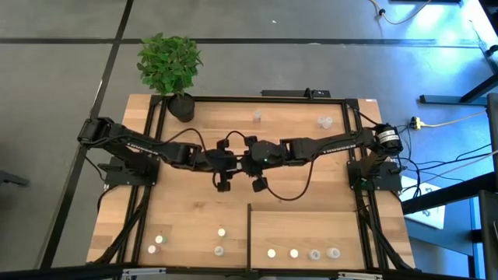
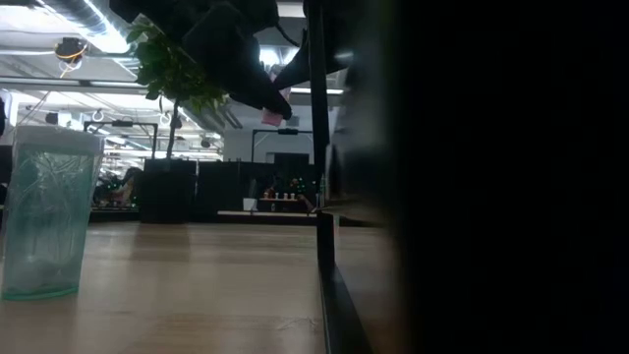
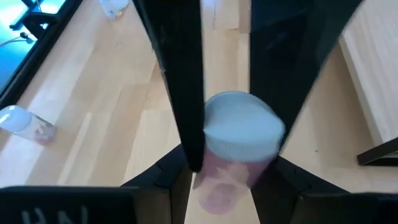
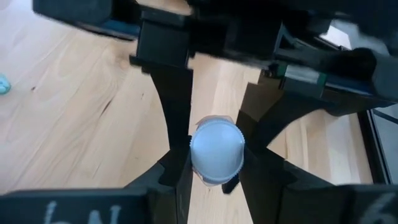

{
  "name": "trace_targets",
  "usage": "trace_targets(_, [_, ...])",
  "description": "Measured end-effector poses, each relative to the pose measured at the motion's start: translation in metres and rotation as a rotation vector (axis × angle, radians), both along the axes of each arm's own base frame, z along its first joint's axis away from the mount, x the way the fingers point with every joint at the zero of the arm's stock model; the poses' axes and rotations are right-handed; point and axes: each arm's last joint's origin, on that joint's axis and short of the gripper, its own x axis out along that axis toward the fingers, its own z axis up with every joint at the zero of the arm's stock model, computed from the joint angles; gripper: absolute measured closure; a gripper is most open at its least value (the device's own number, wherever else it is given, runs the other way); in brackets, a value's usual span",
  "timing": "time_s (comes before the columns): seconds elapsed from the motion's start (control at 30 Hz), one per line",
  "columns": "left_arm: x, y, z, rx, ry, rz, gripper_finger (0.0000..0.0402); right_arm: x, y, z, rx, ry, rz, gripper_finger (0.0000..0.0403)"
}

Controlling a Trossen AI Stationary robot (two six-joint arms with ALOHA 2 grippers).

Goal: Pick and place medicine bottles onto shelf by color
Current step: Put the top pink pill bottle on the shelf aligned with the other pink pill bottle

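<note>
A pinkish medicine bottle with a white cap (image 3: pixel 241 133) is held in the air over the middle of the table, between both grippers. It also shows in the low view (image 2: pixel 273 117). My left gripper (image 1: pixel 233 159) and my right gripper (image 1: pixel 247 155) meet there tip to tip, both shut on it. The shelf (image 1: pixel 350 225) lies at the near right, with several bottles (image 1: pixel 294 252) standing on it. Other bottles stand on the tabletop at the near left (image 1: pixel 159 239) and far right (image 1: pixel 325 121). My left gripper pinches the bottle's pink body (image 3: pixel 219 186) between its two fingers, slanting down from the table's left. The bottle is lifted clear of the table. My right gripper has its two fingers (image 3: pixel 186 118) on either side of the white cap (image 4: pixel 216 153), slanting down from the table's right and facing the cap end-on.
A potted plant (image 1: pixel 170 66) stands at the far left corner. A translucent bottle (image 2: pixel 44 211) stands close to the low camera. A bottle stands upright on the table. The shelf's black edge strip (image 1: pixel 249 233) runs toward the near edge.
</note>
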Motion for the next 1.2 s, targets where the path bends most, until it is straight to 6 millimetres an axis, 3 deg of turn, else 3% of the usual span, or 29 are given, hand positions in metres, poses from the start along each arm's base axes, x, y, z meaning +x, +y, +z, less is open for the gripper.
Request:
trace_targets(0.53, [-0.006,-0.01,0.0,-0.021,0.034,-0.014,0.0266,-0.005,0.0,-0.005,0.028,0.071,-0.021,0.0289])
trace_targets(0.77, [-0.025,-0.016,0.016,-0.085,0.035,0.001,0.0266,-0.007,-0.001,-0.008,0.056,0.107,-0.064,0.0289])
trace_targets(1.2, [-0.064,-0.031,0.051,-0.077,-0.055,-0.013,0.0266,-0.041,-0.002,0.032,0.136,0.112,-0.126,0.0289])
